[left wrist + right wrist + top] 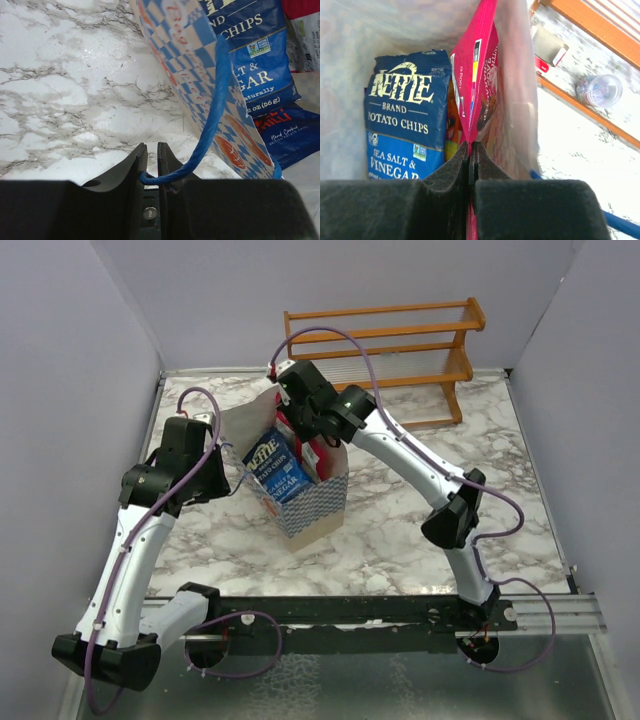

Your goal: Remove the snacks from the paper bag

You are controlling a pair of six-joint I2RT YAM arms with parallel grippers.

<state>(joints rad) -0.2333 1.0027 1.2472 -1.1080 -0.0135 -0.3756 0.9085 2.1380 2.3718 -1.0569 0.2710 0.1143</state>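
The paper bag (318, 506) stands mid-table, mouth open, tilted toward the left arm. A dark blue chips packet (277, 468) and a red packet (320, 454) stick out of it. My left gripper (237, 478) is at the bag's left side; in the left wrist view it (150, 146) is nearly shut, with the blue cord handle (212, 120) across its fingers, beside the checkered wall (185, 60). My right gripper (305, 432) reaches into the bag's mouth; in the right wrist view it (470, 145) is shut on the red packet's (477, 70) edge, next to the blue packet (402, 125) and an orange sliver (451, 125).
An orange-brown wooden rack (400, 340) stands at the back right, close behind the bag. A small clear cup (600, 90) sits by its rail (600, 30). A second dark blue packet (285, 135) shows in the bag. Grey walls enclose the marble table (420, 540).
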